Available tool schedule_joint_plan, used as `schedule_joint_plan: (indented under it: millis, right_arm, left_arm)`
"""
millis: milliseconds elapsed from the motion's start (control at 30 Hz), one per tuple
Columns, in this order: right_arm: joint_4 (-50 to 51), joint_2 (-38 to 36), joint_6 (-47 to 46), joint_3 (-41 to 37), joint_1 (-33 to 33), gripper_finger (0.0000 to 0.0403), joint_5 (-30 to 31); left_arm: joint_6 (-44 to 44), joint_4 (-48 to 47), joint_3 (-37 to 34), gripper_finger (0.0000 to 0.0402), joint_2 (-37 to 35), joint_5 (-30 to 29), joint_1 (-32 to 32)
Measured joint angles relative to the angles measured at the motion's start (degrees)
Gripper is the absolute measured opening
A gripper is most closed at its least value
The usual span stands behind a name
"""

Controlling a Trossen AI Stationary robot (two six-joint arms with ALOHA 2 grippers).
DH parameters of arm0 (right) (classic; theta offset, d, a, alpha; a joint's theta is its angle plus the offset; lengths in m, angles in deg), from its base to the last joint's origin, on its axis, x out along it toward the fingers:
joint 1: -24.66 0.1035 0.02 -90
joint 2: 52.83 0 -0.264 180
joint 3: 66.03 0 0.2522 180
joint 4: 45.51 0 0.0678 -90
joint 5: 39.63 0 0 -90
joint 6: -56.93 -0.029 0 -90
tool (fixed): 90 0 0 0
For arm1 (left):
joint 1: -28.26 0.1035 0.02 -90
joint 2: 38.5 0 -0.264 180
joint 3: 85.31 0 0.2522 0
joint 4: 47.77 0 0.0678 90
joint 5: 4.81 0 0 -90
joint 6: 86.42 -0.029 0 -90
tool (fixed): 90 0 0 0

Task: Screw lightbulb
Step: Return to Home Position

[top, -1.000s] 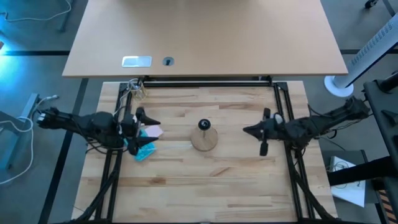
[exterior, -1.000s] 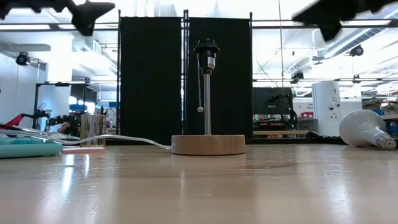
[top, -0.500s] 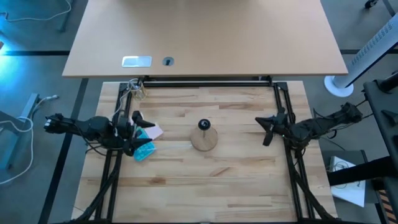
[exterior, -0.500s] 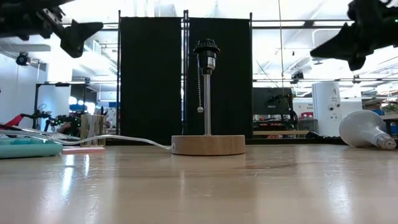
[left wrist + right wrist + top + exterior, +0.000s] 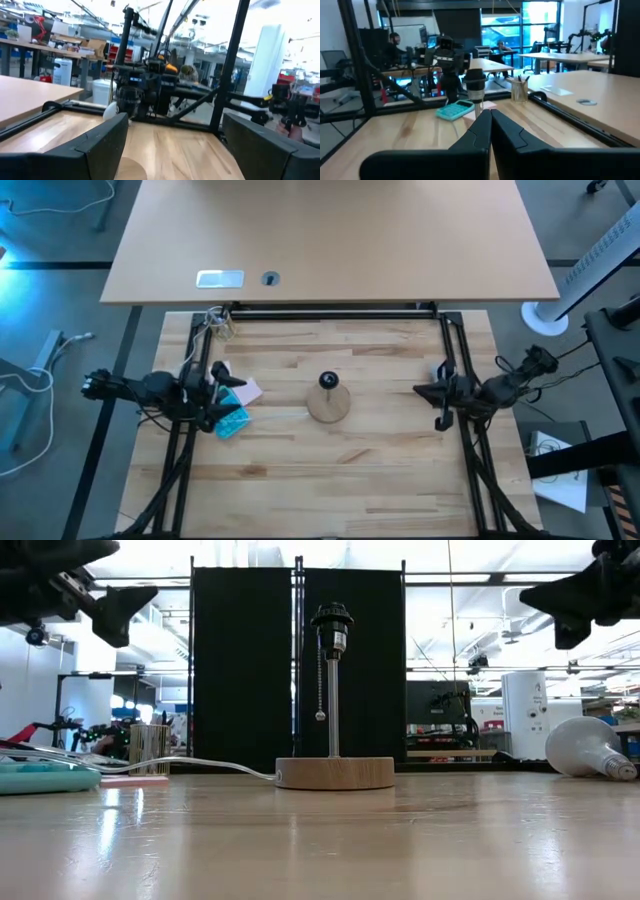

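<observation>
Both arms are drawing back toward the desk point(image 5: 330, 470) edges. The left gripper point(image 5: 222, 390) is holding its fingers wide apart, the right gripper point(image 5: 432, 398) pressing its together, empty. The lightbulb point(image 5: 585, 758) is lying by the right arm, leaving the lamp socket point(image 5: 332, 620) bare.

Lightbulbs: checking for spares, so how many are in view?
1. The lightbulb lies on its side on the table at the low view's right, apart from the lamp, whose socket stands empty. Others may be hidden.
</observation>
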Motion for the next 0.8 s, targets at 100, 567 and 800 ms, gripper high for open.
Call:
schedule_joint_plan:
  millis: [100,567,800]
  right_arm:
    - [1.6,-0.1,-2.3,-0.8,1.1,0.0003,0.1]
    - [2.4,1.4,1.7,-2.4,8.3,0.0001,-0.7]
    - [-6.8,1.4,5.9,-2.3,1.6,0.0001,-21.5]
  left_arm:
    - [-0.1,-1.0,0.0,0.0316,0.0,0.0,0.0]
    - [-3.2,4.2,-3.3,0.0316,4.8,-9.9,-0.4]
    - [-3.9,7.9,-3.3,0.0316,9.7,-10.1,-0.5]
